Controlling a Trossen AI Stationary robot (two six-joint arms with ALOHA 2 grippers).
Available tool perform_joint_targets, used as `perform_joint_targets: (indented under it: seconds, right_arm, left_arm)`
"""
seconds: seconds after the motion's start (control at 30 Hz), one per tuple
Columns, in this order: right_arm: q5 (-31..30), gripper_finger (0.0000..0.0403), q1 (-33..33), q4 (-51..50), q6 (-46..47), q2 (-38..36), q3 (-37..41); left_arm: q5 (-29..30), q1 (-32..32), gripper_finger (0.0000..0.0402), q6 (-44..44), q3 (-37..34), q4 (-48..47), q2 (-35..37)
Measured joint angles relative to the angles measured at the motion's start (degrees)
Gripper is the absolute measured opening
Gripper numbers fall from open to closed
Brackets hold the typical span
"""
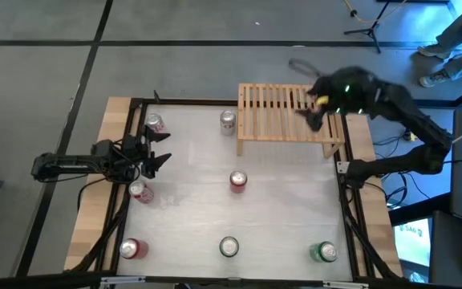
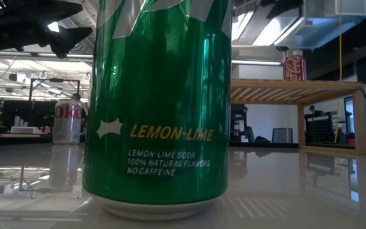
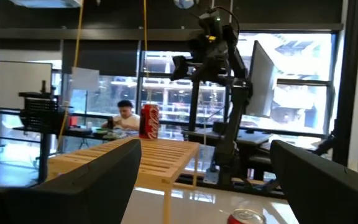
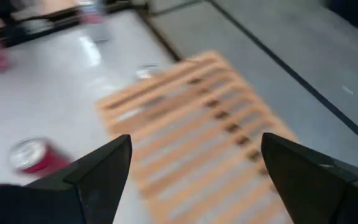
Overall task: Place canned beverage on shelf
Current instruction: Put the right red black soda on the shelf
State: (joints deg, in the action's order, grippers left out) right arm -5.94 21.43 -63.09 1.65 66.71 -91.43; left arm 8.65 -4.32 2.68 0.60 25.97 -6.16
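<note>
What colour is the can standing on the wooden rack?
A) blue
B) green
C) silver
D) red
D: the view from table height shows a red can standing on top of the wooden rack, while the green can stands down on the table.

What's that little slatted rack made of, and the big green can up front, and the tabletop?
The shelf looks like pale unfinished wood: visible grain, thin parallel slats. The green can appears to be glossy printed metal, likely aluminium, with bright streaks on its side. The table top seems a smooth white glossy sheet, since it mirrors the cans; the exact material is unclear.
</note>
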Motion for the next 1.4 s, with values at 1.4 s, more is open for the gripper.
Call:
perform_joint_targets:
  seconds: [1.4]
  right_arm:
    - [-2.0,0.0353,-27.8,48.5,1.2,18.6,31.6]
  left_arm:
    - [0.9,6.6,0.0347,4.4,19.1,13.5,-64.0]
